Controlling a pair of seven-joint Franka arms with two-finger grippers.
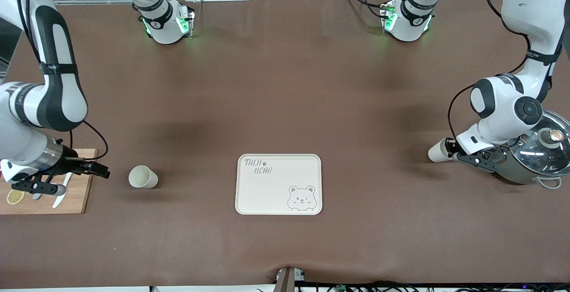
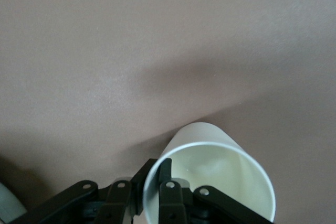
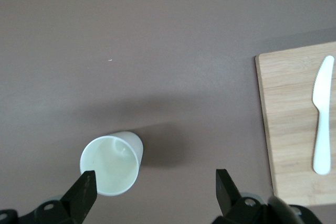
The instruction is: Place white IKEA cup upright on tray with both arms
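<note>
Cup one [image 1: 438, 152] empty, its rim clenched in left gripper [image 1: 450, 148]; cup two [image 1: 143, 177] empty, upright near tray [image 1: 249, 194]; right gripper [image 3: 155, 190] spread wide.

text: "TAIJI KICAN" or so | colour: grey | on: cream tray [image 1: 278, 185] | place: tray's upper left corner, lower centre of frame

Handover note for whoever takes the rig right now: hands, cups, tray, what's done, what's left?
Left hand: shut on a white cup by its rim, beside the steel pot.
Right hand: open, at the cutting board's edge, next to the second cup, which stands upright.
Tray: bare, between both cups.
Done: one cup gripped.
Left: set cups upright on tray.
</note>
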